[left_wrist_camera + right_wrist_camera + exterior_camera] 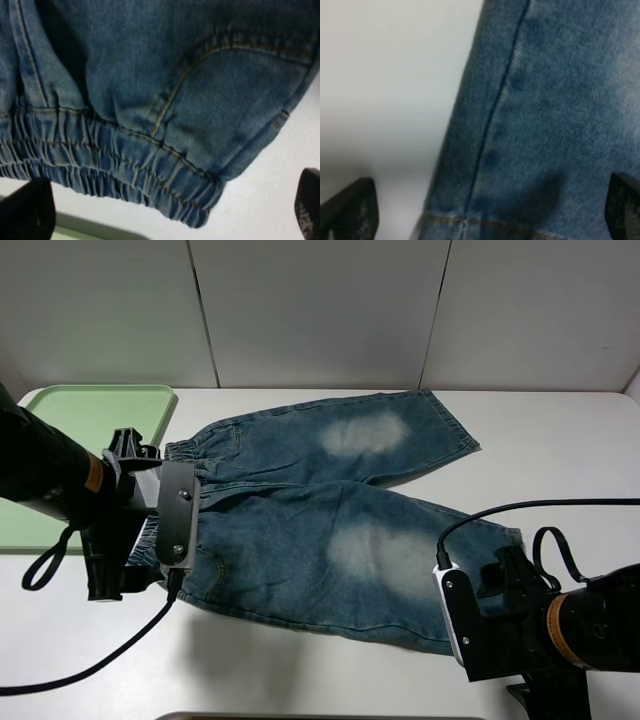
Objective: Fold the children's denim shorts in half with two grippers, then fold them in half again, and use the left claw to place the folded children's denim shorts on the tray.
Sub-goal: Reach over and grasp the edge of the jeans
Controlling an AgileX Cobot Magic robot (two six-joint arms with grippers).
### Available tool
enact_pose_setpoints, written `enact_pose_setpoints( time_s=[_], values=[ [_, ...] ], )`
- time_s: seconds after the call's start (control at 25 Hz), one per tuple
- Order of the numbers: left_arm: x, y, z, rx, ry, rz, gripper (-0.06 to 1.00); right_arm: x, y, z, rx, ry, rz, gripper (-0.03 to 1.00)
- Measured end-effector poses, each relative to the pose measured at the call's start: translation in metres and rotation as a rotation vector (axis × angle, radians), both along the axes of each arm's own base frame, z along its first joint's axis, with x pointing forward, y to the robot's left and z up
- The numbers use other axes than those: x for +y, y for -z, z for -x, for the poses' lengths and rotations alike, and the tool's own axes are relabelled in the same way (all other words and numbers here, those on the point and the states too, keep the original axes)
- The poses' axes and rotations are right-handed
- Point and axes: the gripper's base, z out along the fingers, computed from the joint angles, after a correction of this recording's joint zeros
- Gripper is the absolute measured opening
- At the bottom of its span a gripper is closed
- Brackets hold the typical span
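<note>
Right gripper (480,625) and left gripper (150,525), fingers spread wide, straddle the flat shorts' (330,510) near hem and waistband beside the tray (100,410), seemingly not yet touching; the first fold needs both to pinch.

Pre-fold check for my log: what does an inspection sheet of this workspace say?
Surface: white table.
Job's things: denim shorts spread flat, unfolded; green tray at far left, partly behind the left arm.
Clutter: nothing seen.
Grippers: left gripper open at the waistband, right gripper open at the near leg's hem; neither grips cloth.
Cables: black cable trailing on the table by the left arm; a second cable arcing above the right arm.
Surroundings: white panelled wall.
</note>
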Motion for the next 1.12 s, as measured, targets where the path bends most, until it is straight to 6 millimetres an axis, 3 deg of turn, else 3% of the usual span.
enact_pose_setpoints(
  time_s=[0.2,0.28,0.36,0.48,0.6,1.12],
  values=[
    [-0.001,0.0,-0.001,-0.009,-0.004,0.013,0.95,0.001,0.0,-0.002,-0.006,-0.024,0.01,0.69],
    [-0.002,-0.001,-0.001,-0.014,-0.004,0.02,0.95,0.001,0.001,-0.002,-0.009,-0.036,0.018,0.63],
    [-0.002,-0.001,-0.002,-0.021,-0.003,0.027,0.95,0.0,0.002,-0.002,-0.008,-0.049,0.039,0.49],
    [-0.002,-0.001,-0.002,-0.022,-0.007,0.03,0.95,-0.005,0.005,-0.001,-0.002,-0.059,0.088,0.17],
    [-0.002,-0.001,-0.002,-0.022,-0.012,0.033,0.95,-0.007,0.006,-0.002,-0.012,-0.08,0.123,-0.02],
    [0.001,0.001,0.001,0.015,-0.027,-0.003,0.95,-0.011,0.005,-0.004,-0.036,-0.111,0.172,-0.02]
  ],
)
